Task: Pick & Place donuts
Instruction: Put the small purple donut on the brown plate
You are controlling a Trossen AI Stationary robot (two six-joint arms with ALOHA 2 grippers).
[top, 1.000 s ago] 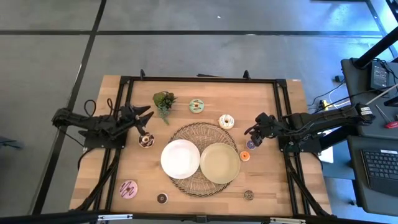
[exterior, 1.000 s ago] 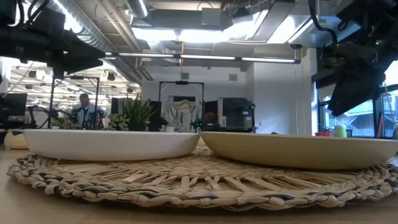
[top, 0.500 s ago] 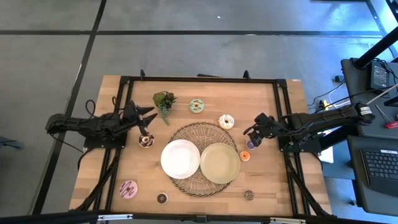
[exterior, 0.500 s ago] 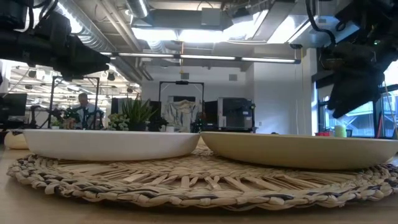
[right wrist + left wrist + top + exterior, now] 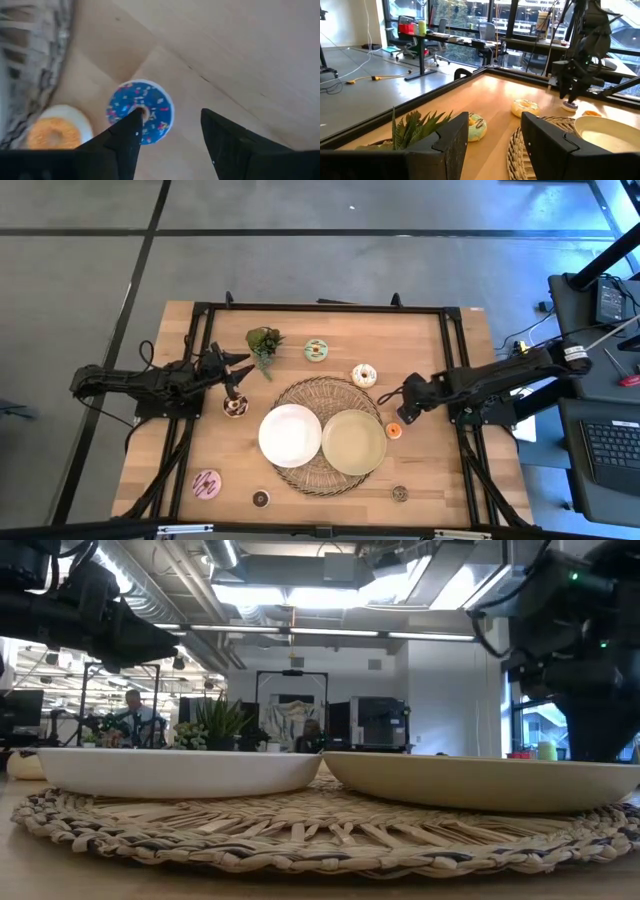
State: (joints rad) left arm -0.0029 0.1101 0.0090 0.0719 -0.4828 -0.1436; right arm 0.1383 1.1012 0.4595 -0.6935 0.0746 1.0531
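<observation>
A blue sprinkled donut [image 5: 150, 110] lies flat on the table right of the woven mat [image 5: 300, 395], beside an orange donut [image 5: 54, 132]. My right gripper [image 5: 172, 125] points down over the blue donut and is open, with one fingertip over the hole and the other past the rim. In the left wrist view it [image 5: 571, 95] stands just above that donut [image 5: 568, 105]. My left gripper [image 5: 492, 145] is open and level at the table's left, near the plant sprig [image 5: 263, 342] and above a brown donut [image 5: 235, 407]. My right gripper comes at the blue donut from above, one fingertip [image 5: 134, 120] at the donut's hole [image 5: 145, 112]. Whether it touches the donut I cannot tell. The donut lies flat on the table.
A white plate [image 5: 290, 435] and a pale-green plate [image 5: 353, 442] sit on the mat. Mint [image 5: 316, 350] and cream [image 5: 364, 375] donuts lie toward the far side. A pink one [image 5: 207, 483] and two small dark ones [image 5: 261, 499] [image 5: 400, 493] lie near the front.
My right gripper has come down toward the blue donut and shifted a little toward the front, tipping to point more steeply downward. The donuts and plates have stayed where they were.
</observation>
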